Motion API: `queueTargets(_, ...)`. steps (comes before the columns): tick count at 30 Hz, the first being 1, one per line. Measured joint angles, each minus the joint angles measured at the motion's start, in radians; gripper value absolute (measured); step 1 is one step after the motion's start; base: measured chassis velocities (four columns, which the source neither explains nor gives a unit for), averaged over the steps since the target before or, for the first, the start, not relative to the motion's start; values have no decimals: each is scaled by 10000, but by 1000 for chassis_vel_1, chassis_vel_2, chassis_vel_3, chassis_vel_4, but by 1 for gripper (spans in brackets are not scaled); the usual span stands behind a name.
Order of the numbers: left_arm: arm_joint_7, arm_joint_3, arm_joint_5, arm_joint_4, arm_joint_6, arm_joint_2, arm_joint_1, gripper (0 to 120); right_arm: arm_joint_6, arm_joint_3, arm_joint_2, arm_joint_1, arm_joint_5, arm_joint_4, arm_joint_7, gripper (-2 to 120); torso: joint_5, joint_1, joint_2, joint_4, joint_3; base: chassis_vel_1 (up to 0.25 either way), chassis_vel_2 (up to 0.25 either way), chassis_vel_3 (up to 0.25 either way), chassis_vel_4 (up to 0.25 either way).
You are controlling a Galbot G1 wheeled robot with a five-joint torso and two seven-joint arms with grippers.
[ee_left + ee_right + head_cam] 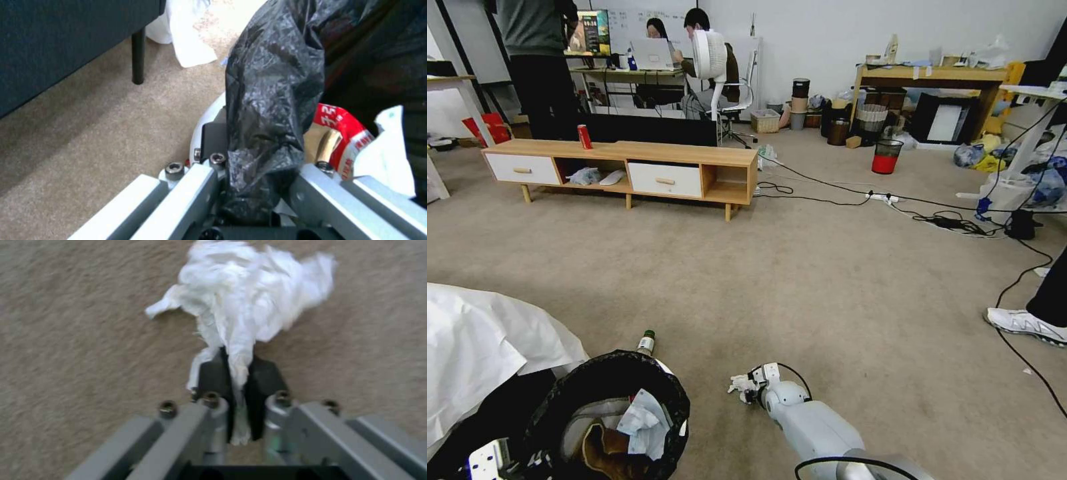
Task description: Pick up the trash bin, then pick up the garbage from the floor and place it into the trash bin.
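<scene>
Head view first: the trash bin (610,413) sits low at the robot's left, its crinkled black bag folded over the rim, with white paper and a tan piece of cardboard inside. A clear bottle with a green cap (646,343) lies on the carpet (827,280) just behind the bin. To the bin's right, the right gripper (746,385) reaches forward near the floor with a crumpled white tissue (738,384) at its tip. A white sheet (480,347) drapes at far left, and farther off a low wooden cabinet (627,167) carries an upright red can (584,137); a small red-and-black mesh bin (886,156) stands well beyond. Left wrist view: the left gripper (262,160) has its jaws closed over the bin's rim, one finger outside against the white wall and the other inside, pinching the black bag (271,100) between them; a red-and-white packet (347,133) and white paper lie in the bin just beside the inner finger. Right wrist view: the right gripper's black pads (213,376) are drawn nearly together on a twisted tail of the tissue, whose bulk spreads beyond the fingertips above the carpet.
</scene>
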Motion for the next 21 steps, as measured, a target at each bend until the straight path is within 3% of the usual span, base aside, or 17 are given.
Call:
queueTargets(3,0,12,6,29,0,-1,-21,0,-34,-101,3,-49,58,140,-2,0,0,1,-1,0,0,0,0,0,0)
queueTargets(15,-27,87,6,223,12,27,-112,0,-245,-812,-53,-469,1106,1716,354,0,-2,1,-1,-3,0,0,0,0,0)
queueTargets(17,-43,94,-4,238,20,44,-121,0,-293,-1071,-359,-619,1585,2402,605,0,0,0,-2,3,0,0,0,0,0)
queueTargets(20,-104,161,-50,266,70,71,-182,0,-420,-1449,-1293,-936,2575,4153,1229,0,-3,0,-1,-9,0,0,0,0,0)
queueTargets(21,-104,161,-50,266,70,71,-182,0,-420,-1449,-1293,-936,2575,4153,1229,0,-3,0,-1,-9,0,0,0,0,0)
